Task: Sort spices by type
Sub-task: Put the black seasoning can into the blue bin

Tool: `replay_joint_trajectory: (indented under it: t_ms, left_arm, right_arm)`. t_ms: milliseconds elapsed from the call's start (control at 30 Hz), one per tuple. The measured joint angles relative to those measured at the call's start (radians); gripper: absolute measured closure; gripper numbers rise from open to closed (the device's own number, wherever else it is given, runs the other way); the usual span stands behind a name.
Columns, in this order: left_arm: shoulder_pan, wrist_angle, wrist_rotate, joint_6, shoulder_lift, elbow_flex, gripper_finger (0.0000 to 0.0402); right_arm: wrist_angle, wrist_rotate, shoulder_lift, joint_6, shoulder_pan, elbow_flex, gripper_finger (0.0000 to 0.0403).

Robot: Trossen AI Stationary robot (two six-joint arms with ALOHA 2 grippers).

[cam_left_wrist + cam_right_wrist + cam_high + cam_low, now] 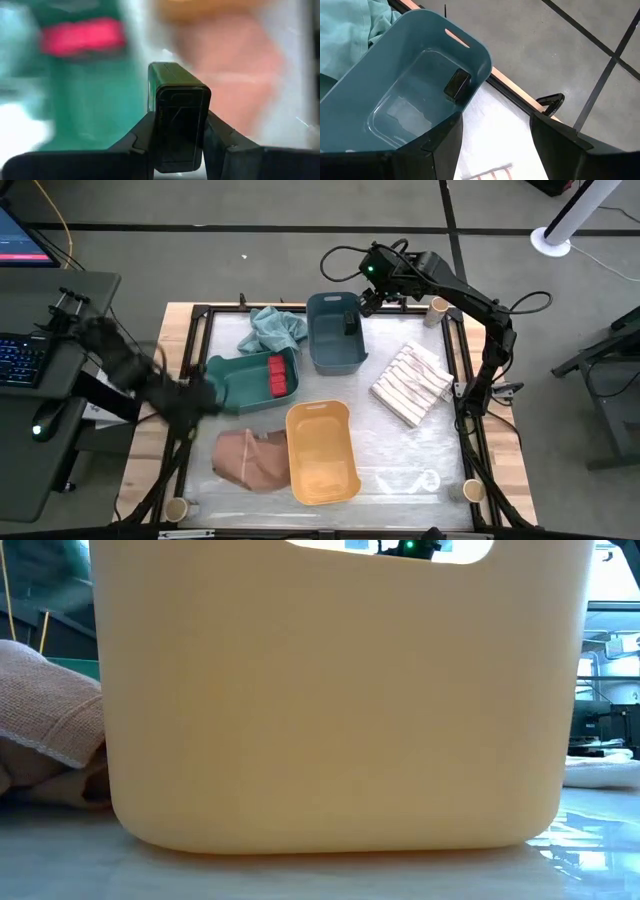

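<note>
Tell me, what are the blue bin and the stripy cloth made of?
The blue bin looks like smooth moulded plastic: its walls are shiny, with rounded corners and a cut-out handle slot. One dark grey spice box lies inside it. The striped cloth looks like soft woven fabric, maybe cotton: it lies folded with loose edges and a dull, matte surface. What fibre it is cannot be told.
</note>
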Motion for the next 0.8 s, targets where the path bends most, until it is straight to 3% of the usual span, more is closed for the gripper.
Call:
replay_joint_trajectory:
  t_ms: [133,300,400,533,700,800]
  left_arm:
    - [0.270,0.129,-0.067,0.257,0.013,0.006,0.0322]
    - [0.587,0.462,-0.068,0.490,0.137,0.009,0.0322]
    - [0.760,0.669,0.012,0.534,0.252,0.050,0.0322]
    - [0.930,0.816,0.137,0.562,0.428,0.147,0.0322]
    - [1.049,0.851,0.191,0.551,0.653,0.287,0.0322]
    - [1.100,0.850,0.238,0.439,0.770,0.368,0.0322]
  right_arm:
    - [-0.011,0.000,0.000,0.024,0.000,0.000,0.0176]
    - [-0.016,-0.001,-0.015,0.078,0.000,0.000,0.0176]
    - [-0.014,0.002,-0.043,0.142,0.000,0.000,0.0176]
    - [-0.008,0.027,-0.089,0.229,0.000,0.000,0.0176]
    - [-0.007,0.063,-0.135,0.337,0.000,0.001,0.0176]
    - [-0.007,0.067,-0.140,0.380,0.000,0.001,0.0176]
